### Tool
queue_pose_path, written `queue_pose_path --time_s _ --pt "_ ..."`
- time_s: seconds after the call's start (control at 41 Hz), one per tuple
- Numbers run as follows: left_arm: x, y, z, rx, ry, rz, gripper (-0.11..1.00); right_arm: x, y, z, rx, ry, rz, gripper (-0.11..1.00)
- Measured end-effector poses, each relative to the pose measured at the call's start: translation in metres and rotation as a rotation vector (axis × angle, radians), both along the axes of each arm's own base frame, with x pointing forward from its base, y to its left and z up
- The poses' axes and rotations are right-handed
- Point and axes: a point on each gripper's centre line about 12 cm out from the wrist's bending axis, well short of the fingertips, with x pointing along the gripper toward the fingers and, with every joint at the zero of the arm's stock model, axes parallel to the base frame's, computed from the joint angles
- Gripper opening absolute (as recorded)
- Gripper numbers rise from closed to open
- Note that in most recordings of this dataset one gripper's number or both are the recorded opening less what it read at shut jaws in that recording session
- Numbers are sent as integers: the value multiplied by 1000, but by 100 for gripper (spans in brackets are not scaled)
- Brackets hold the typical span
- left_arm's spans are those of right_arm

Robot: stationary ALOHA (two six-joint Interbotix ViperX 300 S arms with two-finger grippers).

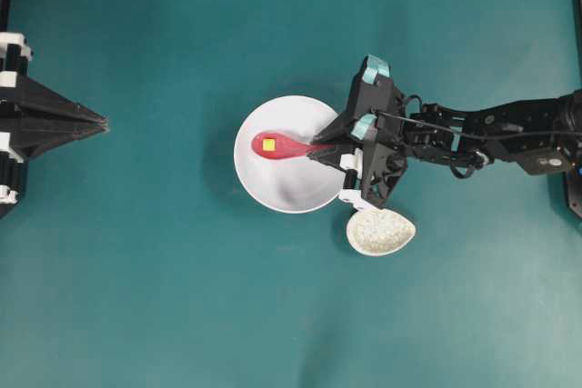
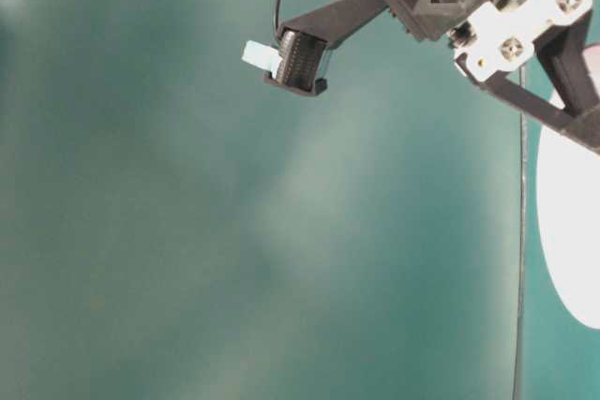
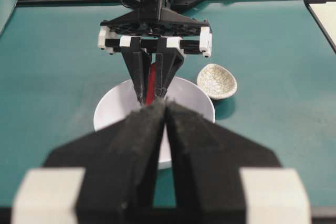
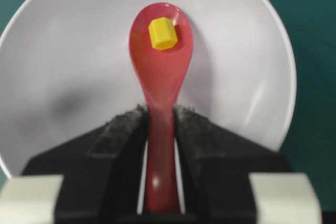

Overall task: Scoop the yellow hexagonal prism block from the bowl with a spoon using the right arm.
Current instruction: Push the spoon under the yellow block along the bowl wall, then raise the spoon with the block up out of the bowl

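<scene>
We work over a flat teal table [image 1: 136, 297], with a yellow cup, a red thing and a blue cloth on the shelf at its far edge in the left wrist view.

Nearest us in the right wrist view, the right gripper [image 4: 160, 124] is clamped on the handle of the spoon [image 4: 160, 77], its padded jaws pressing the narrow pink-red stem from both sides. Just beyond, the yellow hexagonal prism block [image 4: 163, 33] sits inside the spoon's scoop, toward the far end and a little off centre. Behind it spreads the white bowl [image 4: 63, 77], over which the scoop hangs; whether the scoop's underside touches the bowl we cannot tell.

We judge the block very light and hard, so it will slide or roll on the glossy scoop at any tilt; the scoop wants to be kept level, tip never lower than the handle. The spoon looks stiff, smooth and likely brittle, and the handle is the only sensible place to hold it, as the right arm [image 1: 491, 138] does now. A slick stem could twist between the pads, so we would lift slowly.

Farther off, a small speckled dish [image 1: 380, 232] lies just beside the bowl, under the wrist. At the far left the left gripper [image 1: 95, 121] rests well apart, its jaws together and empty.
</scene>
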Motion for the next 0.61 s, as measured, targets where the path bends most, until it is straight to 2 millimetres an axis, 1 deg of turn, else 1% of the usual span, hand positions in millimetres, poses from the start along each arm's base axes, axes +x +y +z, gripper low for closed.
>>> queue_pose_path --time_s 0.317,0.536,0.609 --pt "0 0 0 0 0 -2 9 2 0 2 -4 -10 1 24" --pt "0 0 -1 0 8 0 9 6 0 8 -13 -26 9 24" --pt "0 0 -1 0 9 0 9 6 0 13 -17 -40 12 24"
